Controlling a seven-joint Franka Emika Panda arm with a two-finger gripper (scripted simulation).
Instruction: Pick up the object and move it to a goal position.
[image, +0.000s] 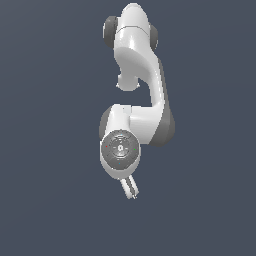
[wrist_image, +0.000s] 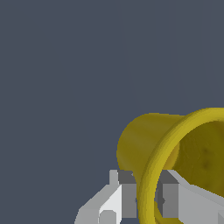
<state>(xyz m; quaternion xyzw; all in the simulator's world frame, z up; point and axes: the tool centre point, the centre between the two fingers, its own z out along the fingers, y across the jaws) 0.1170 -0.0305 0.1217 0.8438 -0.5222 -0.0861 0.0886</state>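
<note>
We count one arm (image: 135, 95), one pair of fingers and one yellow cup (wrist_image: 175, 153); the cup shows only in the wrist view. The ground beneath everything is a plain dark blue-grey surface (image: 50, 150) with no edge or mark that we can see.

In the exterior view the arm is seen from above, folded on itself: its white links run down the middle of the picture, a grey joint bulges toward the exterior view's right, and the round wrist flange faces the camera. Below the flange the fingers (image: 131, 190) stick out as thin pale prongs, angled slightly toward the exterior view's right. We cannot make out the cup there; the arm's own body hides it.

In the wrist view we see one finger (wrist_image: 114, 199) on one side of the cup's thick rim and the other finger on the far side, both pressed close against the rim, so the fingers are clenched on the cup. The cup lies tilted, its long axis slanting across the picture, the hollow mouth turned toward the camera and the narrower closed base pointing away.
</note>
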